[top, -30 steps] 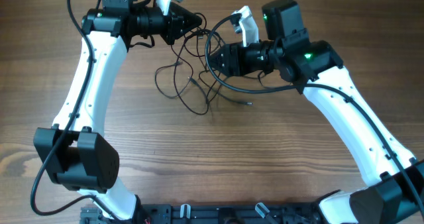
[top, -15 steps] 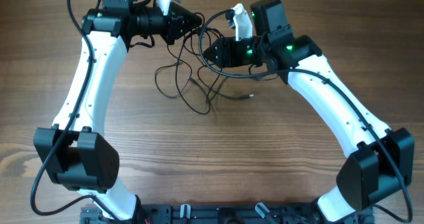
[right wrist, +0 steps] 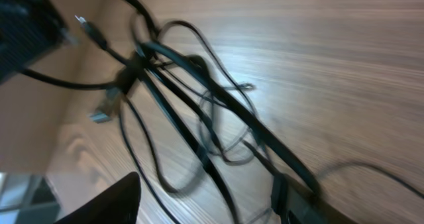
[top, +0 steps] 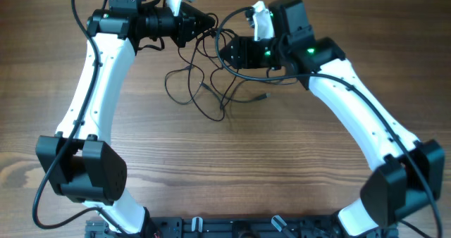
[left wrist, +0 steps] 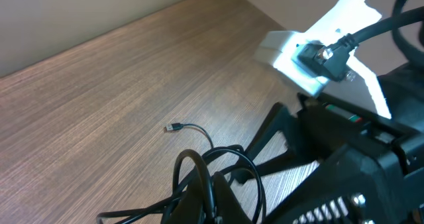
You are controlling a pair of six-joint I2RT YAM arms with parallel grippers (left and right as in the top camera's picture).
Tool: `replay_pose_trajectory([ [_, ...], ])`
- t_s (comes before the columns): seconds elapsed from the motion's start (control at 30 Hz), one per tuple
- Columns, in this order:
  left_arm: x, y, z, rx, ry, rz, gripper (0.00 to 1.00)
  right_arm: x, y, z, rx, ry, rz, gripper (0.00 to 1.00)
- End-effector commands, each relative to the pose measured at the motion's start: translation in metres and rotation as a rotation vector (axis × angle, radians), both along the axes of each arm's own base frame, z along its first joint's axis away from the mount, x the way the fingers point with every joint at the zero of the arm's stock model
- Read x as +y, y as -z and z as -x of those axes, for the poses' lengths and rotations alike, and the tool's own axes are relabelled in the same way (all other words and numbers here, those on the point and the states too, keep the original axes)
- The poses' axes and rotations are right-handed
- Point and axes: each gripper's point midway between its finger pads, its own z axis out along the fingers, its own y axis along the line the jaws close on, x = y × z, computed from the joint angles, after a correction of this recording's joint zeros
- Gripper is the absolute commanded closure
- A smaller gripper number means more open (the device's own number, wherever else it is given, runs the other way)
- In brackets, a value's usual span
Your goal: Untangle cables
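Shifted outward, my right arm reaches high, right tool [top: 223,53] parted among cables [right wrist: 136,65]; left tool [top: 211,20] clamps them; bare table [top: 282,160] behind.

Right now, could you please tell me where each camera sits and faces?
Overhead: above the table, facing down on the cables; left arm and right arm show.
Left wrist: on the left arm, looking across the table; fingers below.
Right wrist: on the right arm, close over the cables; one finger bottom left.
All share the cables.
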Motion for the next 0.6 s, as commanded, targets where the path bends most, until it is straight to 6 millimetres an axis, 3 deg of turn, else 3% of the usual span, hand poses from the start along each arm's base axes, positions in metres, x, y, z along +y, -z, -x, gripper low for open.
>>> replay_pose_trajectory([
  [0.0, 0.003, -0.005, -0.004, -0.014, -0.012, 0.003, 0.96, -0.035, -0.025, -0.002, -0.091, 0.121, 0.121, 0.33],
  [0.1, 0.003, -0.004, -0.004, -0.014, -0.014, 0.0, 0.96, -0.05, -0.021, 0.002, -0.083, 0.164, 0.19, 0.33],
  [0.17, 0.004, -0.003, -0.006, -0.015, -0.023, -0.009, 0.96, -0.049, -0.027, 0.008, -0.09, 0.137, 0.184, 0.33],
  [0.4, 0.005, -0.002, -0.007, -0.021, -0.03, -0.016, 0.96, -0.014, -0.043, 0.035, -0.034, -0.002, 0.023, 0.33],
  [0.57, 0.005, -0.002, -0.007, -0.02, -0.03, -0.016, 0.96, 0.012, -0.053, 0.043, -0.053, -0.041, -0.03, 0.33],
])
